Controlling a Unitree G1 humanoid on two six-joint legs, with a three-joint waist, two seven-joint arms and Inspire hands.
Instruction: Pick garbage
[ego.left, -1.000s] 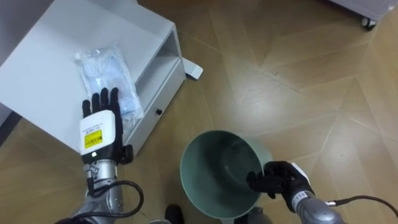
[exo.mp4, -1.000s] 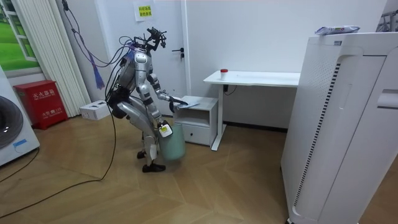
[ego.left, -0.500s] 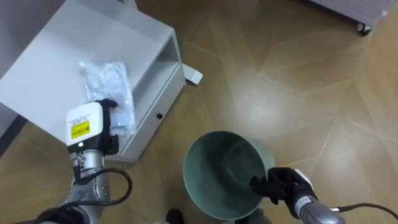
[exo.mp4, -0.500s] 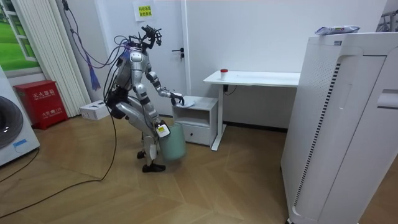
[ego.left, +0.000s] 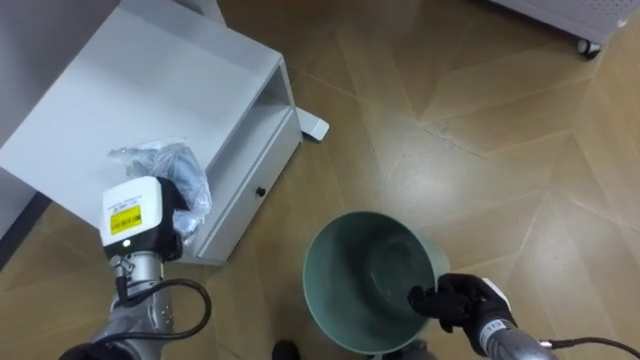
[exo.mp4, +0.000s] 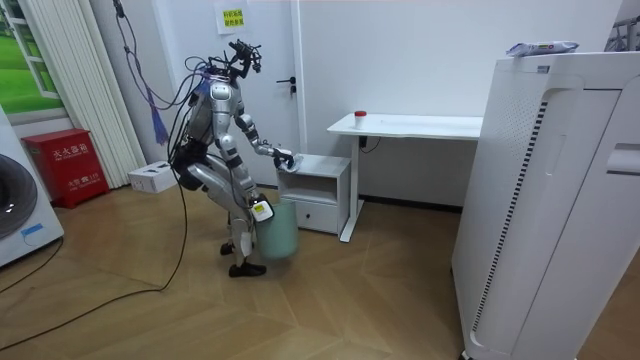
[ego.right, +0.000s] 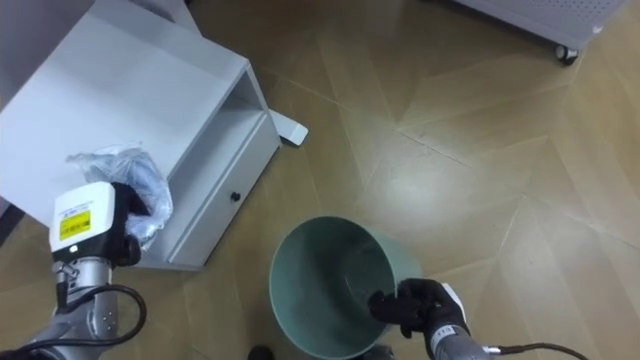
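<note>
Cabinet (ego.left: 150, 80): bag (ego.left: 168, 163) bunched at its top's front edge, left hand (ego.left: 135, 215) clenched on it. Bin (ego.left: 335, 290) held tilted beside cabinet, right hand (ego.left: 465, 300) gripping its rim.

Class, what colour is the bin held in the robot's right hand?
Pale green bin, clearest in the left eye view.

The robot stands with its knees bent and its trunk leaning forward. Its left arm stretches out ahead of the body, and the back of the left hand (ego.left: 133, 213) faces up. The fingers are curled down and clench a plastic bag (ego.left: 150, 160). The right arm hangs low beside the leg, and the right hand (ego.left: 462, 300) has its fingers hooked over the rim of a bin (ego.left: 335, 300).
</note>
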